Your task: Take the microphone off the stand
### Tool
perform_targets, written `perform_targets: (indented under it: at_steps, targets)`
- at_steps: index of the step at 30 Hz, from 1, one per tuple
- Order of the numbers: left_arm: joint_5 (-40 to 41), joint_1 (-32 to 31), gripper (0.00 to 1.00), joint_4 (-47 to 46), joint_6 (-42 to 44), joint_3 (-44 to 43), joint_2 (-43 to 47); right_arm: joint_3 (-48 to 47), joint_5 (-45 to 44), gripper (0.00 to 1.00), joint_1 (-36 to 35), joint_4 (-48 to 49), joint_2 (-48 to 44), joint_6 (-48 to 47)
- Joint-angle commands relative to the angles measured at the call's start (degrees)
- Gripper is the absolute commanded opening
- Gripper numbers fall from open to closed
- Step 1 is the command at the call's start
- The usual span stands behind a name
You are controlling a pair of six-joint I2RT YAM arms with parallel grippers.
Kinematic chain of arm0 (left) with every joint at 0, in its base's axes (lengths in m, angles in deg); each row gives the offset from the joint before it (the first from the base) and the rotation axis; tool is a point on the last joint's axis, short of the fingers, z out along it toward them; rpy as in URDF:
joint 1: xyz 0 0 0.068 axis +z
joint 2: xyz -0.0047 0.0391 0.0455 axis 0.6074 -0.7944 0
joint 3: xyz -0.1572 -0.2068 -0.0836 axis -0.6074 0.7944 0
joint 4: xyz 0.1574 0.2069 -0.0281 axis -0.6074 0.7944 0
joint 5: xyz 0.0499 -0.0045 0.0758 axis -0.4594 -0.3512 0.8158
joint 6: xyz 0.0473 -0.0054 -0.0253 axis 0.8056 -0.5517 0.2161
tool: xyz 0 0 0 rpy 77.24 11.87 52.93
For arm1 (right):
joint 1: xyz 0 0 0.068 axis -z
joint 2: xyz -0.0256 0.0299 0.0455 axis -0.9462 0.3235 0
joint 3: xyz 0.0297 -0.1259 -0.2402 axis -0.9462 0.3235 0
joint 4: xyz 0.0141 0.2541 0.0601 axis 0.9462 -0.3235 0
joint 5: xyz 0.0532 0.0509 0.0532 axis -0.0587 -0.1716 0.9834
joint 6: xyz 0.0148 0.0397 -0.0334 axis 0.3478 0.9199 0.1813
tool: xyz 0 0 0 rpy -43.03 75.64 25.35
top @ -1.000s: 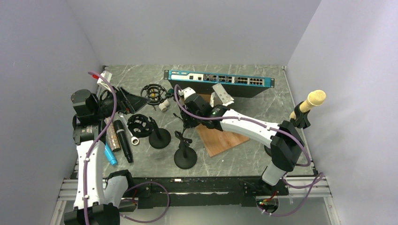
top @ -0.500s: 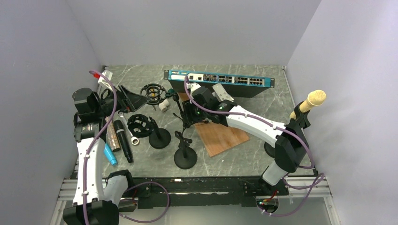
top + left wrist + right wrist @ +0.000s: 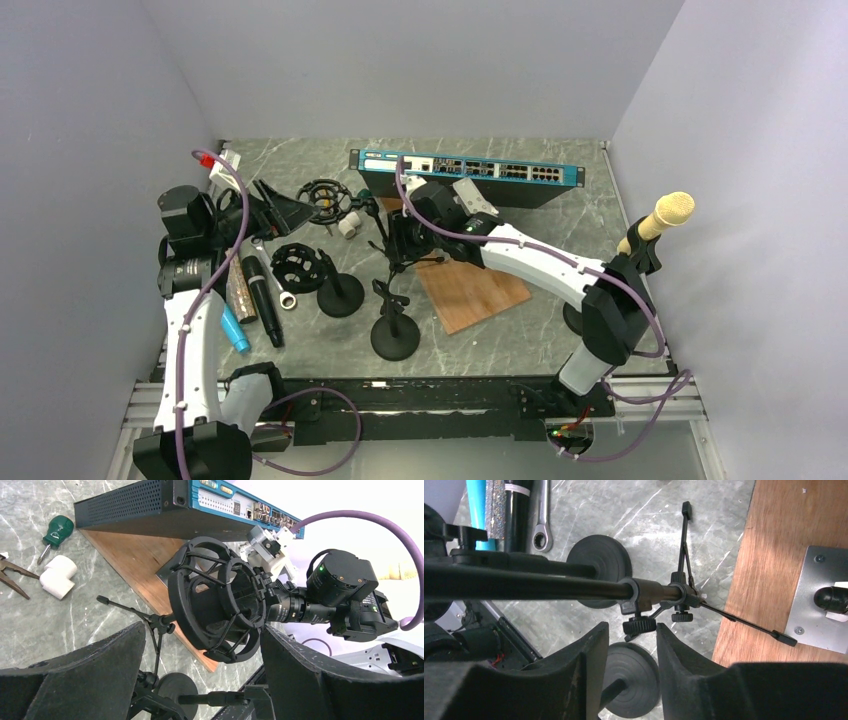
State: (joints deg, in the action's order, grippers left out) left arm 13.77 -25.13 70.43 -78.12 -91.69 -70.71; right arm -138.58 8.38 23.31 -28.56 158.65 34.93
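Grey stone surface sits between plain grey walls. The yellow mic is at the far right, by the wall. It is tilted and sits in its black stand. Both hands are well apart from it.

The right hand is out by the middle of the surface, at a thin tripod. Its fingers are a little apart. A small knob on the tripod's pole sits just past the fingertips. I cannot tell if they touch it. The hand holds nothing.

The left hand is up on the left side. Its fingers are wide apart and it holds nothing. It points at a round black cage.

A black mic lies flat on the left. A brown board lies near the middle. A blue box is at the back.
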Motion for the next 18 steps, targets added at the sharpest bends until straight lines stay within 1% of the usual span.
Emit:
perform_targets:
  at_steps: [1, 4, 6, 8, 11, 12, 15, 18]
  targets:
    - [0.82, -0.23, 0.88, 0.21, 0.64, -2.91, 0.43, -2.06, -2.46, 0.39, 0.32, 2.15, 0.63, -0.04]
    - [1.5, -0.32, 0.88, 0.93, 0.88, -3.45, 0.72, -1.17, -2.78, 0.37, 0.44, 2.77, 0.03, -0.61]
    - [1.7, -0.34, 0.88, 0.86, 0.85, -3.65, 0.74, -0.92, -2.74, 0.33, 0.48, 2.9, 0.0, -1.2]
    - [1.66, -0.46, 0.88, 0.55, 0.66, -3.69, 0.68, -0.55, -2.37, 0.24, 0.44, 3.47, 0.04, -2.15]
    - [1.46, -0.76, 0.88, -0.3, -0.04, -3.48, 0.39, -0.13, -3.6, 0.03, 0.4, 3.17, -0.18, -3.74]
    - [1.53, -1.06, 0.87, -0.74, -0.42, -3.25, 0.32, 0.28, -4.11, 0.0, 0.36, 3.31, -0.44, -4.41]
    - [1.81, -2.91, 0.87, -3.92, -2.63, -1.94, 0.01, 1.27, -6.39, 0.0, -0.05, 3.37, -0.96, -6.59]
    - [2.21, -5.72, 0.86, -5.95, -4.08, -1.35, -1.43, 1.32, -12.36, 0.0, -1.6, 2.89, -0.81, -10.27]
